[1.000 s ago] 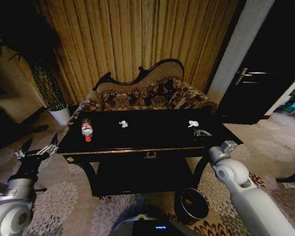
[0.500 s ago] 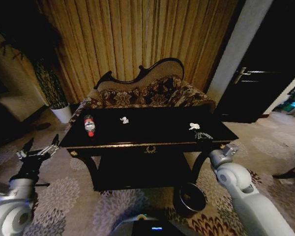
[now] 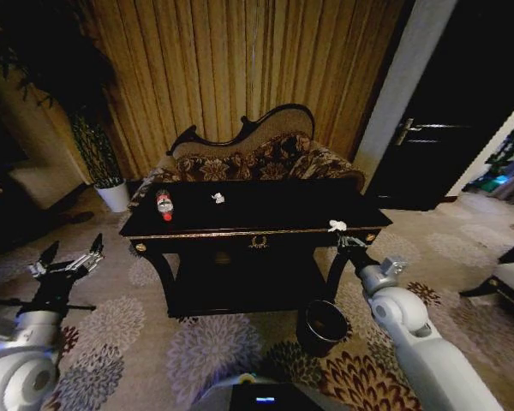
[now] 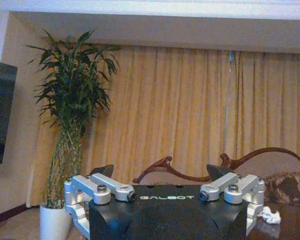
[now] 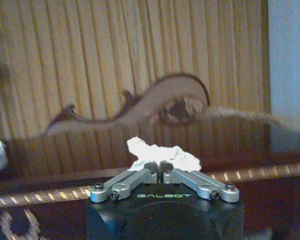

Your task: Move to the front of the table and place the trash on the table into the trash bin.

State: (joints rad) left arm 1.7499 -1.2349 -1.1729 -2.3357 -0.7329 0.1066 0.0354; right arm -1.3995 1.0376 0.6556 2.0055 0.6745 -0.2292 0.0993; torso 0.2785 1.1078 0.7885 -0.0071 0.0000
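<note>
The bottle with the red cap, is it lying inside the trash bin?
No, the bottle lies on top of the table near its left end, while the trash bin stands on the carpet below the right front corner.

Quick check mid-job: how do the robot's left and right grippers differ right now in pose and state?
The left gripper hangs out over the carpet to the table's left, fingers spread open and holding nothing. The right gripper sits at the front right corner of the glossy black gold-trimmed table, fingers pinched together on a white crumpled paper scrap. Both are metal two-finger grippers pointing towards the curtained wall.
</note>
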